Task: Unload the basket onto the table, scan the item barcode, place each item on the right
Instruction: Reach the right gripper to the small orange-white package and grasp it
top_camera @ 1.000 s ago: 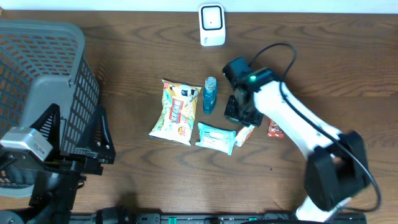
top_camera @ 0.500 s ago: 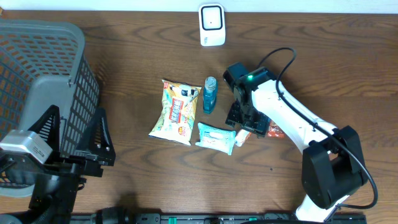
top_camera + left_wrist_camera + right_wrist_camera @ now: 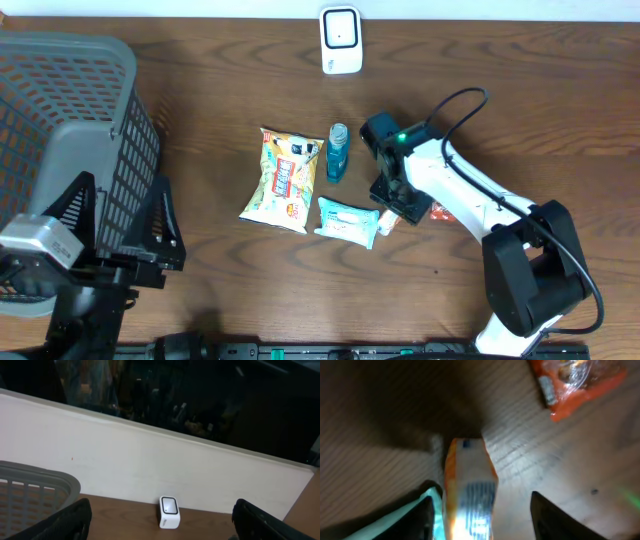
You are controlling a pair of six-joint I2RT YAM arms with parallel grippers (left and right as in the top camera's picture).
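The item, a small orange-and-white tube (image 3: 470,487) with a blue barcode facing up, lies on the table between my right gripper's (image 3: 480,522) open jaws. It sits close to the left finger (image 3: 422,520), with a gap to the right finger. Seen from overhead, the tube (image 3: 391,219) pokes out below the right gripper (image 3: 396,198). The white scanner (image 3: 340,40) stands at the table's far edge, and it shows as the scanner (image 3: 169,512) in the left wrist view. My left gripper (image 3: 167,532) is open and empty at the front left.
Beside the tube lie a teal wipes pack (image 3: 348,220), a blue bottle (image 3: 338,152), a yellow snack bag (image 3: 285,178) and a red packet (image 3: 443,210). A grey basket (image 3: 60,100) fills the left side. A white wall (image 3: 150,465) rises behind the scanner.
My right gripper has moved toward the near edge and down over the tube, and its jaws have gone from shut to open around it. The left arm has not moved.
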